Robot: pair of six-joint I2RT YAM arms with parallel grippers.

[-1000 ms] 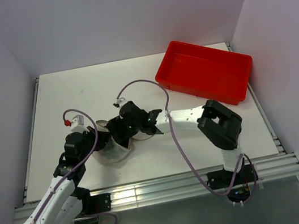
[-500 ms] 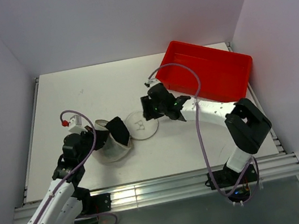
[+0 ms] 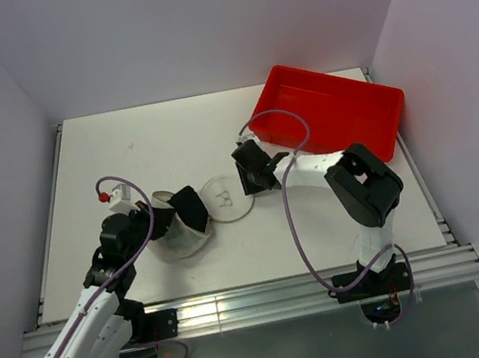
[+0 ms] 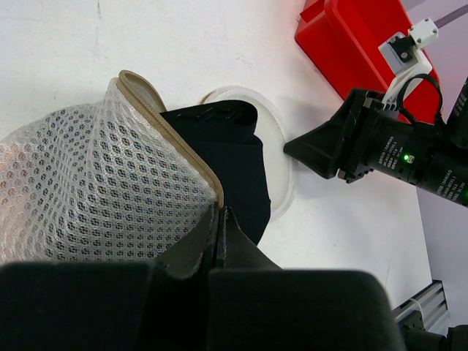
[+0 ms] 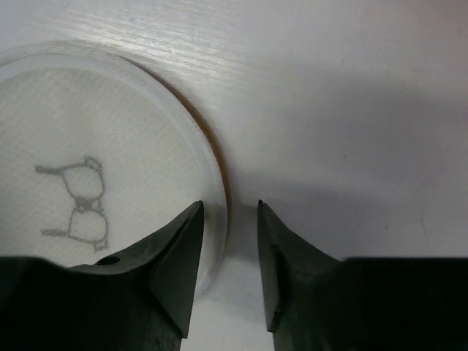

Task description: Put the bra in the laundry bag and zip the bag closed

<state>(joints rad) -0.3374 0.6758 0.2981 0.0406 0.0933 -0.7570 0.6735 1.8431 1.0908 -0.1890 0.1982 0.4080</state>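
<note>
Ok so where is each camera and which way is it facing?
Top external: above and behind the bases, looking down on the table; left arm and right arm show.
Left wrist: on that left arm, looking past the left gripper, pinched on the laundry bag, toward the red tray.
Right wrist: facing down at the white disc; the right gripper straddles its rim, jaws apart.
Shared: left wrist and top both catch the right gripper at that disc.

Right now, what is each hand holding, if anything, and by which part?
The left hand pinches the laundry bag by its beige rim. The right hand holds nothing: its jaws stand apart at the edge of the white disc.
</note>
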